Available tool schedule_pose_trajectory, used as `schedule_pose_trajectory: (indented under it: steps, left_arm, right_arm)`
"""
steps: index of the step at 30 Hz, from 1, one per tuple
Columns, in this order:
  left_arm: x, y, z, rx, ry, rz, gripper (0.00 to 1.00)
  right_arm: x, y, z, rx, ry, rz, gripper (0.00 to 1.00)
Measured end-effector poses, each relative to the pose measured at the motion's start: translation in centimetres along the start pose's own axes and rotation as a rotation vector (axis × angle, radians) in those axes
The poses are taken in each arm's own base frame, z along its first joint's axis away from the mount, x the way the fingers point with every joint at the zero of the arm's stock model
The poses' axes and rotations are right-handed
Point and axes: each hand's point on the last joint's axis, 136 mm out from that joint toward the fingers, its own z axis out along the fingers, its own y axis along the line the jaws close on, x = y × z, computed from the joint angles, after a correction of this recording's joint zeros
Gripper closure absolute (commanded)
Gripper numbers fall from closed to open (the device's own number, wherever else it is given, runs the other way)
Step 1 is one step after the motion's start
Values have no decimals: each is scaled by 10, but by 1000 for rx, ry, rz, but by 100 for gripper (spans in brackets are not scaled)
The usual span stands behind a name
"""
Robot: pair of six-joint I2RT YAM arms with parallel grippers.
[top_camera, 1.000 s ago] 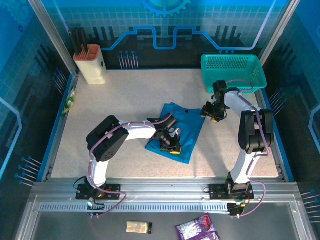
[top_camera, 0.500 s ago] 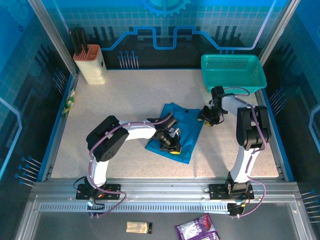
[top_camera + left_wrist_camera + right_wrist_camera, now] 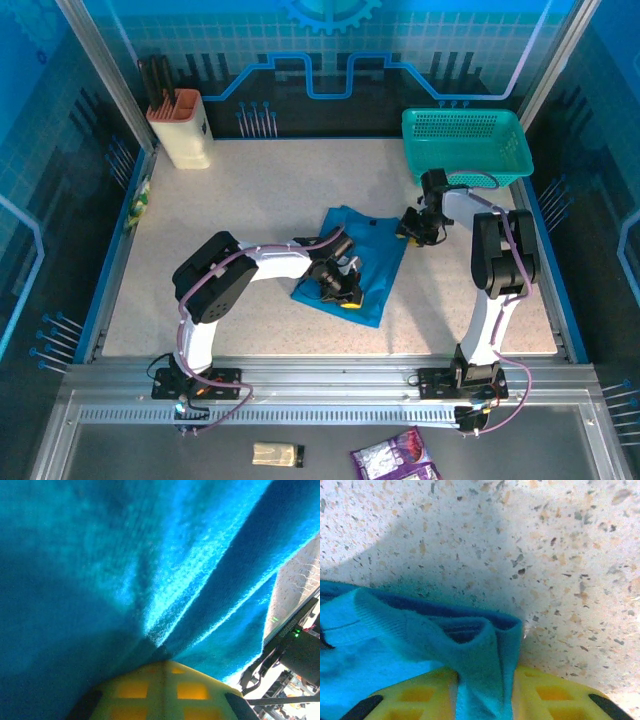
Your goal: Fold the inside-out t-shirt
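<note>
Top external view: a plain blue-teal cloth inside-out t-shirt point(image 3: 362, 262) lies partly folded near the middle of the speckled stone-look table point(image 3: 250, 190), its long side running from upper right to lower left. The left fingers point(image 3: 340, 291) sit on the shirt's lower left part, with the white left arm point(image 3: 270, 262) reaching in from the left. The right fingers point(image 3: 411, 230) are at the shirt's upper right corner, just beside the cloth edge. A rigid teal plastic mesh basket point(image 3: 466, 143) stands at the far right of the table, behind the right arm point(image 3: 498, 255) and apart from the shirt. A beige holder with an orange top point(image 3: 182, 128) stands in the far left corner.

Left wrist view: the yellow left fingers point(image 3: 135, 692) are pressed together, and creases of the inside-out t-shirt point(image 3: 150, 570) run together at their tip, so a pinch of cloth is held there. A strip of table point(image 3: 297, 575) shows at the right.

Right wrist view: the yellow right fingers point(image 3: 420, 696) stand on either side of a doubled, ribbed edge of the inside-out t-shirt point(image 3: 470, 647), closing on it but not yet pinching it. Beyond the edge lies bare table point(image 3: 520, 540).
</note>
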Motion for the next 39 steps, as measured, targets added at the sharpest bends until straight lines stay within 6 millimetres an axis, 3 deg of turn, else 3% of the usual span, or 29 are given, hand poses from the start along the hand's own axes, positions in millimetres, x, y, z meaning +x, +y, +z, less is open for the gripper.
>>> schedule_pose_trajectory:
  steps: [7,15,18,22,26,31,34,39]
  left_arm:
    - [0,-1,0,4,-1,3,100]
    - [0,-2,1,16,-3,1,99]
    - [-1,-5,2,41,-12,-2,94]
    - [0,-7,-5,24,-62,11,77]
    - [-4,-18,-39,-26,-179,58,70]
    - [-38,-17,-113,-77,-418,62,65]
    - [-71,8,-159,-136,-542,0,65]
    - [-108,83,-219,-240,-656,-183,65]
  right_arm:
    - [-2,1,2,-1,-2,-1,72]
    - [-5,4,3,-7,-3,-29,94]
    - [-12,12,5,-17,-4,-75,98]
    - [-21,33,13,-50,10,-197,100]
    - [-30,62,22,-65,0,-393,100]
    - [-21,96,32,-84,7,-603,100]
    - [-10,115,38,-100,20,-710,100]
    - [5,140,46,-133,51,-821,100]
